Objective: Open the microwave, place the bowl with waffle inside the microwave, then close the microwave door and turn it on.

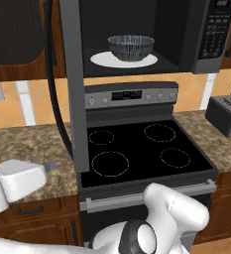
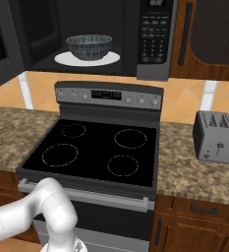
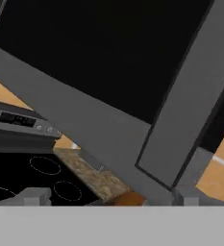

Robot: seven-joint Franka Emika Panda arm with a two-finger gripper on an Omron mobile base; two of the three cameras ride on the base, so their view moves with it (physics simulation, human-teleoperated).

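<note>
The white arm bends low in front of the stove [image 1: 142, 151], its elbow near the oven front, and reaches out to the left, where the pincer [image 1: 46, 165] hangs over the granite worktop [image 1: 28, 141] just beside the swung-out microwave door [image 1: 73, 84]. Its jaws stand wide apart with nothing between them; in the hand view the two finger tips [image 3: 34, 196] frame the door's grey frame and black glass close up. Above the stove, the microwave [image 2: 111, 34] stands open. The grey-blue ribbed bowl [image 2: 89, 46] sits upright on the white turntable [image 2: 67, 59] inside. Whether the waffle lies in it cannot be told. A grey toaster [image 2: 215, 136] stands on the worktop to the right.
</note>
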